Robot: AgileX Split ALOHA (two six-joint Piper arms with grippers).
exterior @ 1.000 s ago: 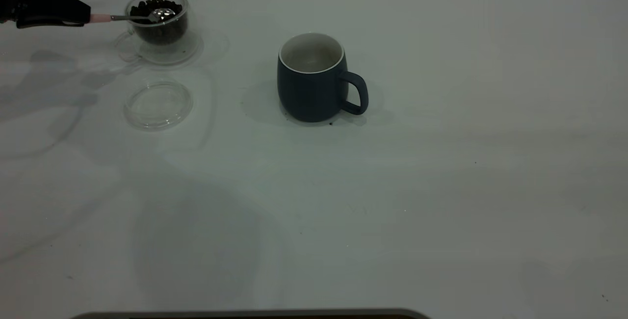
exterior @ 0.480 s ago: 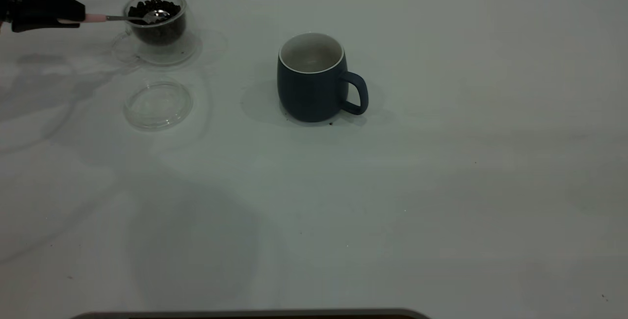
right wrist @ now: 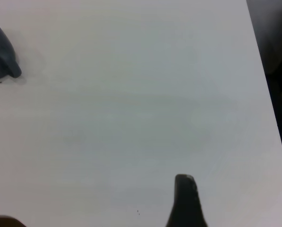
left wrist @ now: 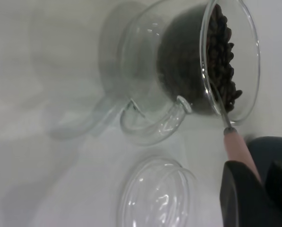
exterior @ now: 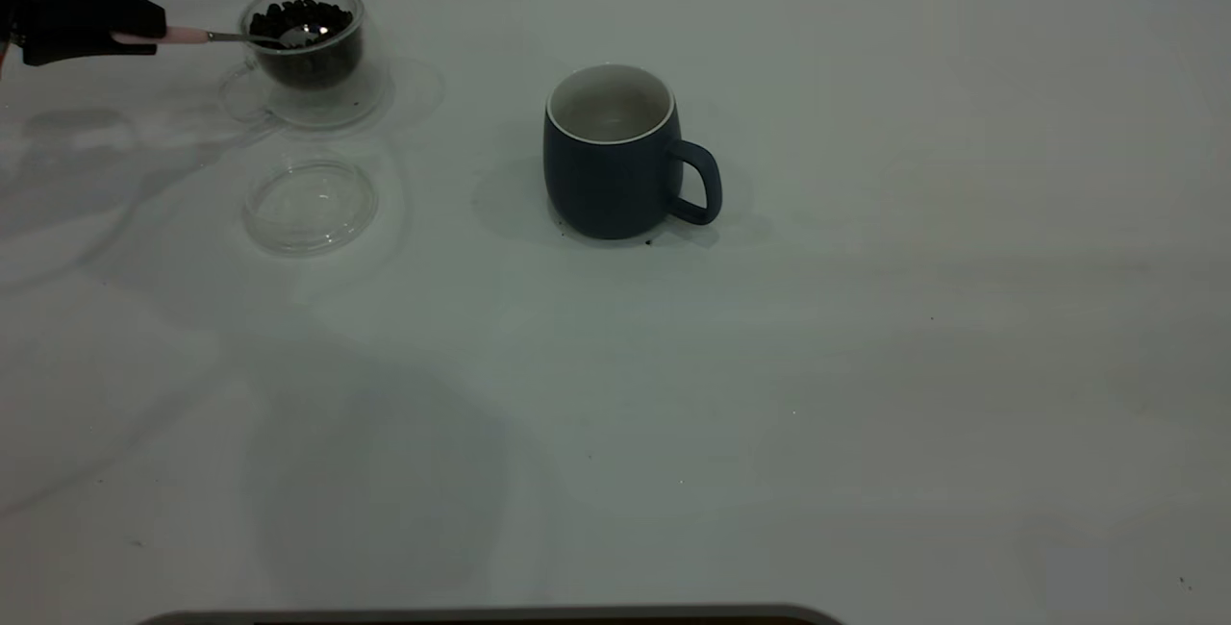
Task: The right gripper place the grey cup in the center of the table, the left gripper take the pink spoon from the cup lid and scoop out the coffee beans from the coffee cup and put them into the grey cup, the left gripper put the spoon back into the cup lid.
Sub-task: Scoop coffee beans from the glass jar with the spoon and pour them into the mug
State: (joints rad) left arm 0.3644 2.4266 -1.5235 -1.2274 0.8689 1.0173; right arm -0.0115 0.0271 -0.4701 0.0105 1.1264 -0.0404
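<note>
The left gripper (exterior: 120, 37) is seen at the far left edge of the table (exterior: 866, 365), its jaws clamped on the pale handle of the pink spoon (exterior: 207, 36). From the jaws the spoon runs out level over the rim of the coffee cup (exterior: 310, 48), and its metal bowl is lodged among the coffee beans (exterior: 300, 14) at the top of the heap. In the left wrist view the handle (left wrist: 237, 151) is gripped between dark fingers (left wrist: 242, 194), the thin neck crossing the glass rim (left wrist: 204, 71).

The cup lid (exterior: 310, 205) is found flat on the table, just beside the coffee cup and near the jaws, with nothing in it.

The grey cup (exterior: 615, 154) is set upright well apart from the jaws, near mid-table, handle turned away from them.

Of the right gripper, only one dark fingertip (right wrist: 185, 201) is seen, over bare table, far from the grey cup (right wrist: 0, 52); its jaw state cannot be told.
</note>
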